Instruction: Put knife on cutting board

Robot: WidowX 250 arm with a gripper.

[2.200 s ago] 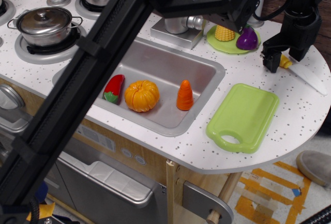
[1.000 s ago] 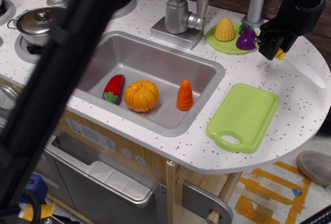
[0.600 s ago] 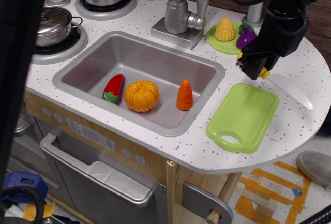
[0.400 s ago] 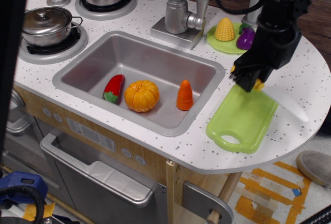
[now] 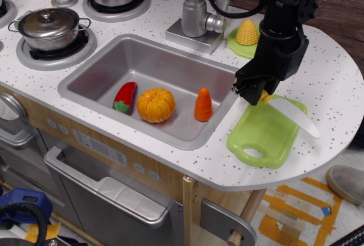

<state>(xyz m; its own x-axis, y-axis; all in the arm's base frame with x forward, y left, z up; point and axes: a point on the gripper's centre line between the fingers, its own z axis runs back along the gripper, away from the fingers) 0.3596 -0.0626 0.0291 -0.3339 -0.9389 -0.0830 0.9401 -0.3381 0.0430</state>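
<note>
The gripper [image 5: 254,94] is closed on the yellow handle of the knife [image 5: 291,114], at the far left corner of the cutting board [image 5: 264,135]. The white blade points toward the right edge of the counter [image 5: 333,81] and passes over the board's far right corner; if the blade touches the board, I cannot tell. The board lies near the front right edge of the counter, its handle hole toward the front. Left of it, very near, is the sink [image 5: 156,64] with a pepper [image 5: 125,96], a pumpkin [image 5: 155,104] and a carrot [image 5: 203,104]. The counter right of the board is bare. The arm hides the right part of the plate beside the corn [image 5: 247,32]. The handle is mostly covered by the fingers.
</note>
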